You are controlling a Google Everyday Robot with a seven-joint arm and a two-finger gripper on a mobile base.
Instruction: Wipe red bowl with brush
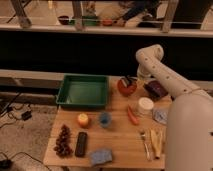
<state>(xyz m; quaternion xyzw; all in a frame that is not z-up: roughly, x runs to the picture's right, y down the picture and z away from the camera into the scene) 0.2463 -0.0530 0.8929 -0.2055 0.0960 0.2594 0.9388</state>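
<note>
The red bowl [126, 88] is small, round and glossy orange-red. It sits on the wooden table [120, 140] just right of the green tray [82, 91]. My gripper [131, 80] comes down from the white arm [152, 62] to well above the table. It is shut on the brush [126, 81], a small dark thing with a greyish part. The brush head sits in the top of the bowl.
A purplish-brown dish [156, 89] lies right of the bowl, with a white lidded tub [145, 105] in front of it. Also on the table are an orange stick [132, 116], a blue cup [104, 119], an orange fruit [83, 120], grapes [63, 140], a black slab [81, 144], a blue sponge [101, 156] and cutlery [150, 144].
</note>
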